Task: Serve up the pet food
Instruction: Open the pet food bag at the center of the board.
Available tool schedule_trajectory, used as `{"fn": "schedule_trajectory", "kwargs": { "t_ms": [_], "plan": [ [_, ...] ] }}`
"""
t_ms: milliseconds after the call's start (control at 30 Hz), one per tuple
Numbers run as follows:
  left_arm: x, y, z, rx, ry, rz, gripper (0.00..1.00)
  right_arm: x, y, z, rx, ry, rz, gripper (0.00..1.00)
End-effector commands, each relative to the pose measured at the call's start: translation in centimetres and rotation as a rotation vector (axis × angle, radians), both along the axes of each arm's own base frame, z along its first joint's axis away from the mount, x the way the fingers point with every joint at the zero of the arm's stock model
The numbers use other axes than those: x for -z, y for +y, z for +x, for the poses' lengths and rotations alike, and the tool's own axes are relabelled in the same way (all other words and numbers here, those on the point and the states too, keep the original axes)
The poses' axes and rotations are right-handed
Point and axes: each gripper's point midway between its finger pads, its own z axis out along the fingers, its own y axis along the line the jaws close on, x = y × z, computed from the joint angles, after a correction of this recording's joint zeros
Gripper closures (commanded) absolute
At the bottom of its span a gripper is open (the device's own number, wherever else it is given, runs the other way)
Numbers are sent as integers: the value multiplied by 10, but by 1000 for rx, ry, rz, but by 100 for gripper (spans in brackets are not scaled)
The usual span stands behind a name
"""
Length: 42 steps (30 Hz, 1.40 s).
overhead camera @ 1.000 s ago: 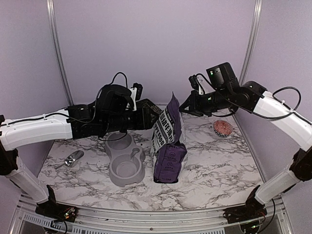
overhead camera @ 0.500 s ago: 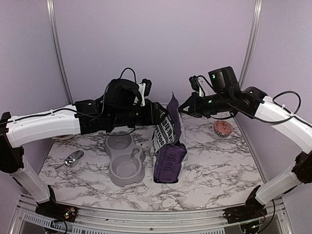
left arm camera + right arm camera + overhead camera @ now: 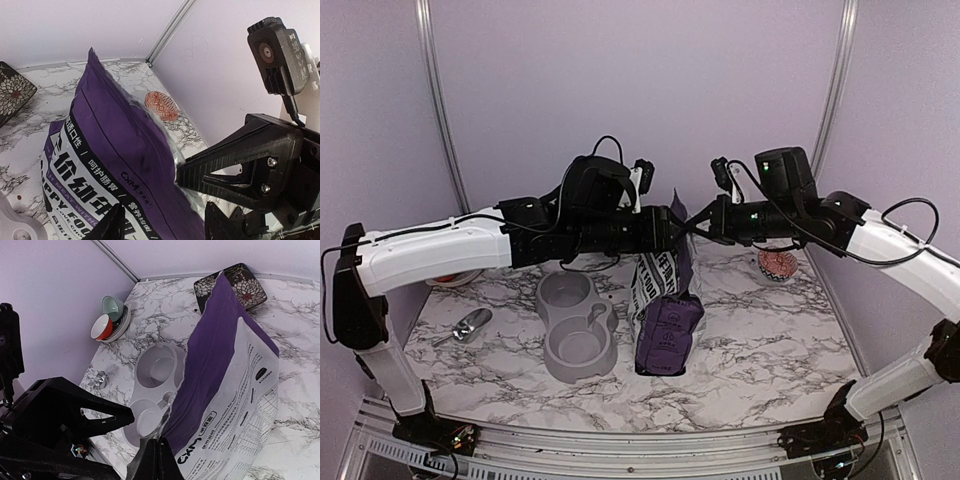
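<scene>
Pinching the upper edge of the purple-and-white bag (image 3: pixel 665 320), the right gripper (image 3: pixel 693 222) has its jaws closed on the thin flap, apparently to keep the mouth of the bag steady and raised. The left gripper (image 3: pixel 667 226) faces it from the other side with its jaws parted. In the left wrist view its fingertips straddle the bag's printed face, so it looks ready to take the opposite lip and spread the opening, though whether it touches the bag cannot be told. The bag stands upright on its base just beside the grey double bowl (image 3: pixel 548 352), a sensible spot for pouring or scooping. The metal scoop (image 3: pixel 470 325) lies well apart at the left.

No pet food is visible; both wells of the bowl look empty, so the kibble is judged to be inside the bag.

Compared with a second ago, the left arm has reached across from left of the bag to its top. The right gripper has stayed at the flap and shut on it, while the bag's base has not shifted.
</scene>
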Motion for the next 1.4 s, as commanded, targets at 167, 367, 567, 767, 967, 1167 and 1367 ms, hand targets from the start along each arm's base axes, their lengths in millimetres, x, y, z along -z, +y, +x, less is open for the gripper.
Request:
{"fn": "schedule_trajectory", "kwargs": {
  "t_ms": [167, 367, 567, 767, 967, 1167, 1367],
  "plan": [
    [-1, -13, 5, -3, 17, 11, 46, 20, -7, -16, -50, 39, -35, 100],
    [9, -9, 13, -56, 22, 47, 52, 19, -9, -16, -55, 33, -29, 100],
    [16, -10, 17, -70, 25, 67, 57, 21, -10, -16, -60, 31, -25, 100],
    [17, -4, 20, -104, 20, 78, 63, 21, -12, -15, -57, 30, -27, 100],
    [21, 2, 21, -129, 27, 86, 80, 20, -13, -16, -57, 27, -26, 100],
    [24, 0, 21, -125, 32, 90, 89, 19, -13, -16, -59, 28, -21, 100],
    [29, -5, 22, -113, 35, 109, 80, 18, -12, -17, -66, 26, -15, 100]
  ]
}}
